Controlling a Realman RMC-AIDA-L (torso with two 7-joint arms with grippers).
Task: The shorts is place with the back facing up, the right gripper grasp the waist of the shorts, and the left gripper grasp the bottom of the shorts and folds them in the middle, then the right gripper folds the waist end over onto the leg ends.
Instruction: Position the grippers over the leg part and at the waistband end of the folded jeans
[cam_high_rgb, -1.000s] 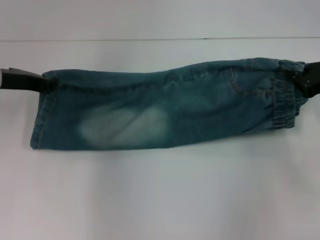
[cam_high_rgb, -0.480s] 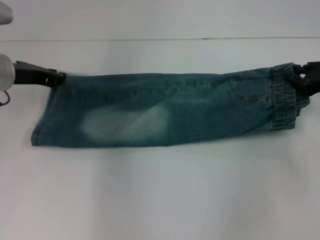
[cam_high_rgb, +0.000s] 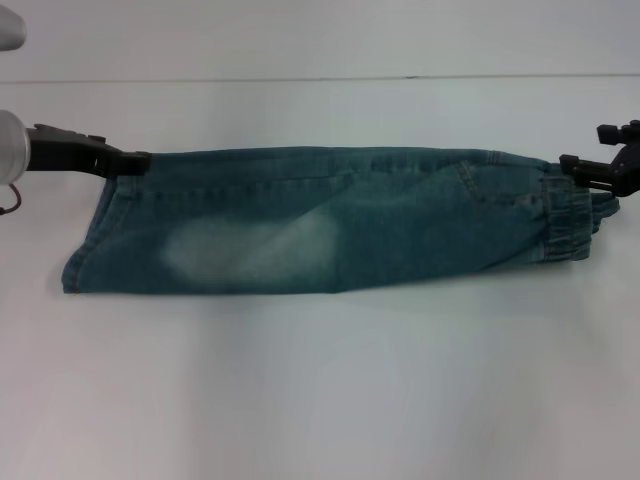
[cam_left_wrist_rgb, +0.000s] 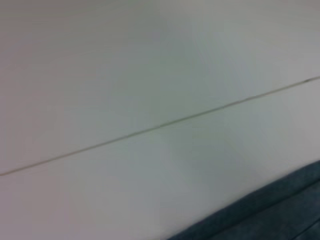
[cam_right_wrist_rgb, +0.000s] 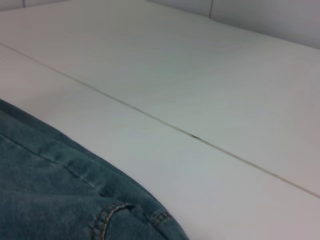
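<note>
White table (cam_high_rgb: 320, 400) fills your head view, with one thin seam line (cam_high_rgb: 300, 78) running across it beyond the work.

You see the shorts (cam_high_rgb: 330, 222) lying flat on the table, folded lengthwise into a long band that spans between the two grippers. A pale faded patch (cam_high_rgb: 250, 245) marks the denim nearer the left gripper. A stitched pocket edge (cam_high_rgb: 475, 185) sits nearer the right gripper.

Left gripper (cam_high_rgb: 135, 160): its dark tip meets the far corner of the leg end. You cannot tell from the head view whether the fingers are parted or closed, nor whether they hold the cloth. The left wrist view shows only bare table, the seam line (cam_left_wrist_rgb: 160, 125) and a strip of denim (cam_left_wrist_rgb: 270, 210) at one corner.

Right gripper (cam_high_rgb: 585, 167): it sits at the far corner of the elastic waistband (cam_high_rgb: 570, 220), just above the gathered cloth. Its finger state and any hold on the waist cannot be read here. The right wrist view shows the denim (cam_right_wrist_rgb: 60, 195) with orange pocket stitching (cam_right_wrist_rgb: 107, 217), and the seam line (cam_right_wrist_rgb: 190, 135) beyond
</note>
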